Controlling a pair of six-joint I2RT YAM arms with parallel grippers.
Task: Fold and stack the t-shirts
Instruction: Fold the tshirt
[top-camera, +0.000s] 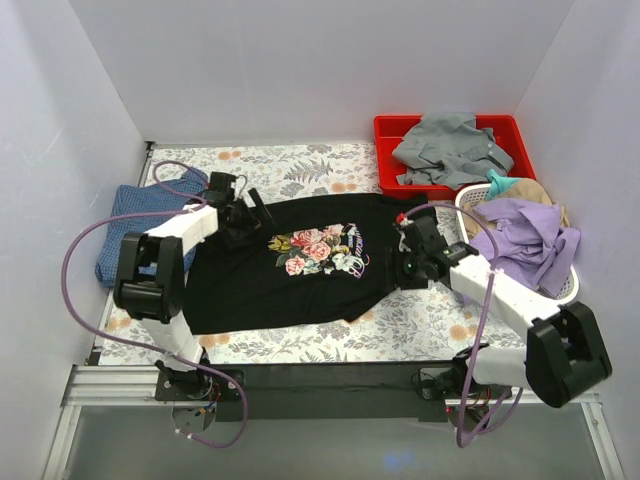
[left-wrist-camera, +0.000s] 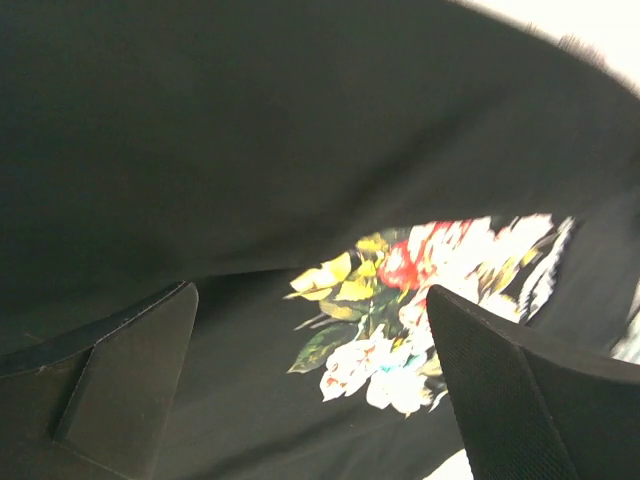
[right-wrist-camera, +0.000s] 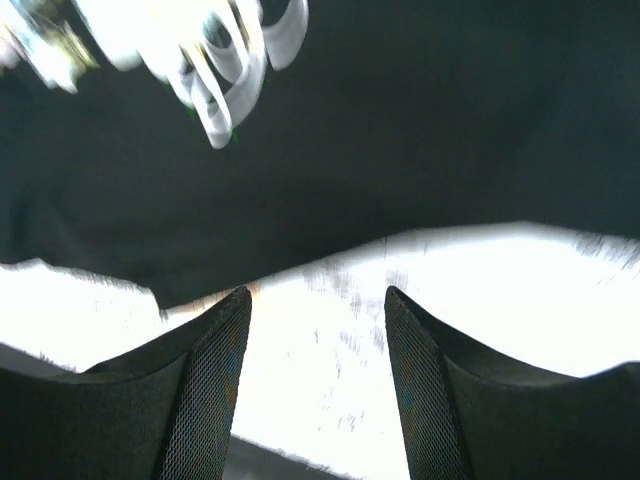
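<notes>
The black t-shirt (top-camera: 250, 285) with a pink-rose print lies spread flat in the middle of the table. The mottled blue t-shirt (top-camera: 128, 225) lies folded at the left edge. My left gripper (top-camera: 246, 214) is open and empty over the black shirt's upper left part. In the left wrist view the left gripper (left-wrist-camera: 312, 292) hangs over the black cloth (left-wrist-camera: 250, 130) close to the print. My right gripper (top-camera: 408, 252) is open and empty at the shirt's right edge. In the right wrist view the right gripper (right-wrist-camera: 316, 295) is over bare tablecloth just off the shirt's edge (right-wrist-camera: 400, 130).
A red bin (top-camera: 386, 130) holding grey clothes stands at the back right. A white basket (top-camera: 566, 288) with lilac and tan clothes stands at the right edge. A floral cloth (top-camera: 300, 160) covers the table. White walls close in the back and both sides.
</notes>
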